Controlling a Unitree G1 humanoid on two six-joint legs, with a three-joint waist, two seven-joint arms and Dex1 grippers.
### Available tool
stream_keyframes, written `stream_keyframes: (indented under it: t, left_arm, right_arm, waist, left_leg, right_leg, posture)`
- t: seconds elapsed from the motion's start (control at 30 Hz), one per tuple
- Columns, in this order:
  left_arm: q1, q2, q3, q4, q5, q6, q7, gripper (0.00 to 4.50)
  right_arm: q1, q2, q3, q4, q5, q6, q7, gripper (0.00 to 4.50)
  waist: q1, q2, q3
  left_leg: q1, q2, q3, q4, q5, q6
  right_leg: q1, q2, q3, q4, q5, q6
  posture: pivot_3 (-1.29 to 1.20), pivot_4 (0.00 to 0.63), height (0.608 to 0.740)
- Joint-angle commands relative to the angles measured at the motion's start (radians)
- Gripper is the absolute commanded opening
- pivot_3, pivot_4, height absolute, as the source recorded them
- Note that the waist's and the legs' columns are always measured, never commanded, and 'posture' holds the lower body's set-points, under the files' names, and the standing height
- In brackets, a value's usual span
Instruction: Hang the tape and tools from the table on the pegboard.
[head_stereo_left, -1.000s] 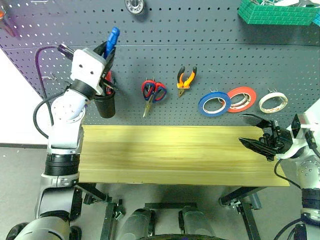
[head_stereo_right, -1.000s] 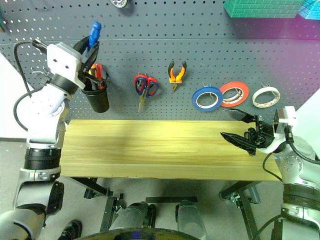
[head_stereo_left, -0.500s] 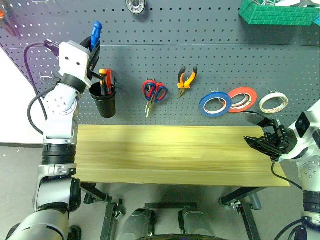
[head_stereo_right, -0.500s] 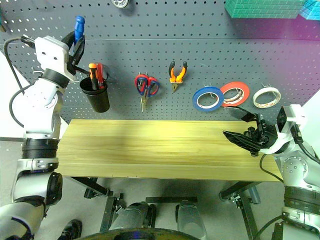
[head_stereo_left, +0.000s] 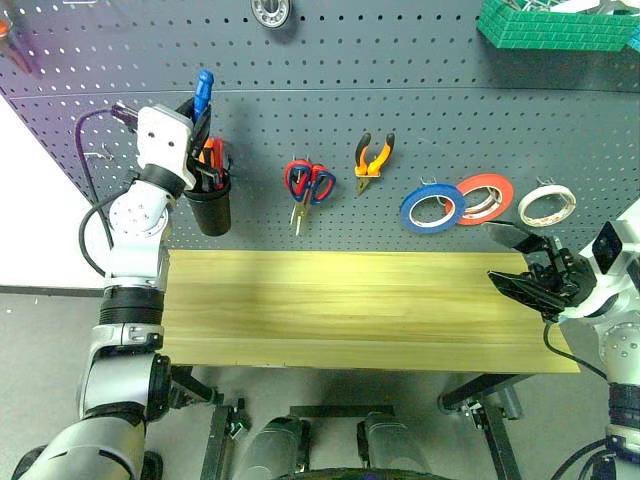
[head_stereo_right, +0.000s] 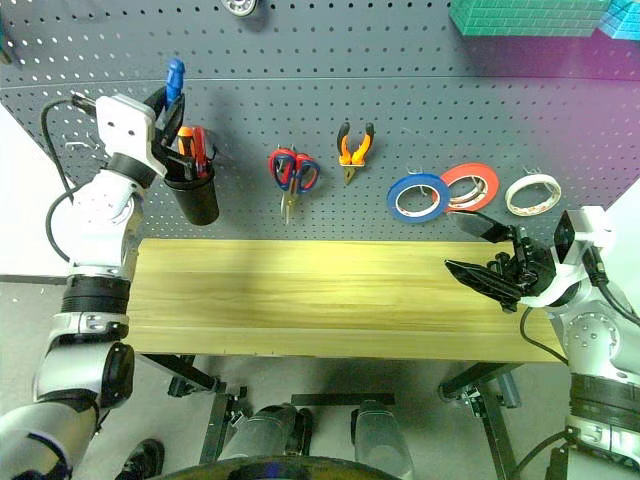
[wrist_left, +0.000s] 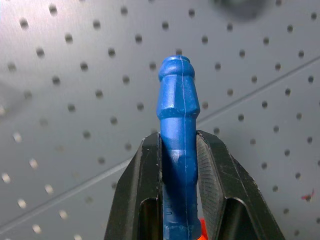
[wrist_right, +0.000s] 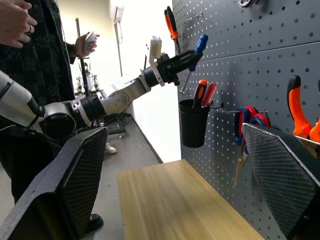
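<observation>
One tool in hand | left gripper (head_stereo_left: 200, 100) clamped on blue-handled screwdriver (head_stereo_left: 203, 82), just above black cup (head_stereo_left: 210, 207) on pegboard (head_stereo_left: 330, 120) | right gripper (head_stereo_left: 520, 262) spread, empty | next: you lower the shaft into the cup, then release

Two head cameras look forward and down on a wooden table (head_stereo_left: 360, 310) against a pegboard (head_stereo_left: 400, 60), sharing nearly the same scene. The left wrist camera sits very close to the pegboard. The right wrist camera looks along the table and board toward a black cup (wrist_right: 194, 122), also seen from the head.
</observation>
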Motion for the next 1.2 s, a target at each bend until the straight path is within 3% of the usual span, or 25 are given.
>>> stream_keyframes:
  t: [0.03,0.5,1.1,1.2]
  left_arm:
    - [-0.02,-0.013,0.004,0.018,-0.022,-0.064,-0.014,0.57]
    - [0.047,-0.041,0.008,0.1,-0.02,-0.162,-0.004,0.57]
    - [0.165,-0.028,0.038,0.076,-0.047,-0.112,0.021,0.57]
    - [0.175,-0.031,0.053,0.074,-0.076,-0.096,0.017,1.63]
  right_arm:
    - [-0.007,-0.025,-0.033,-0.032,0.01,0.0,-0.001,4.5]
    - [-0.021,-0.067,-0.027,0.005,-0.002,0.005,0.009,4.5]
    - [-0.038,-0.069,-0.022,0.035,-0.035,-0.003,0.025,4.5]
    - [-0.043,-0.069,-0.022,0.038,-0.036,-0.003,0.024,4.5]
  waist:
    - [0.0,0.0,0.0]
    - [0.0,0.0,0.002]
    - [-0.002,0.0,0.002]
    - [-0.001,0.0,0.002]
  left_leg:
    - [0.0,0.0,0.0,0.0,0.0,0.0]
    - [0.0,0.0,0.0,-0.001,0.0,0.0]
    - [-0.001,0.0,0.0,-0.002,-0.001,0.001]
    - [-0.001,0.0,0.0,-0.001,-0.001,0.001]
  right_leg:
    - [0.0,0.0,0.0,0.0,0.0,0.0]
    - [-0.001,0.0,0.0,0.0,0.0,0.0]
    - [-0.002,0.0,0.001,-0.001,0.0,0.0]
    - [-0.001,0.0,0.001,-0.001,0.0,0.0]
  posture:
    - [-0.16,0.081,0.74]
    - [-0.15,0.096,0.74]
    - [-0.15,0.092,0.74]
    - [-0.15,0.091,0.74]
